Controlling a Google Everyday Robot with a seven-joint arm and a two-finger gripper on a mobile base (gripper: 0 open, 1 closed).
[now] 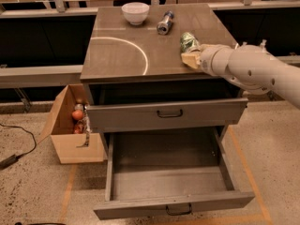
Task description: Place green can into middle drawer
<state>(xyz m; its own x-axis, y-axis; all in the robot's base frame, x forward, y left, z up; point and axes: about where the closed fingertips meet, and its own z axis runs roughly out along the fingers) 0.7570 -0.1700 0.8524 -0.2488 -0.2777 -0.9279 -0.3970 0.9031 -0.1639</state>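
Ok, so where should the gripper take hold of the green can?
Across the middle of the green can, from above: it seems to lie on its side, leaving its round flanks free. The gripper sits just in front of it.

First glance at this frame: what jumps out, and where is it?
A pale robot arm reaches in from the right, its gripper at the green can near the cabinet top's right edge. Below, the lowest drawer is pulled far out toward the camera. A white bowl and a silver and dark can sit at the back of the top.
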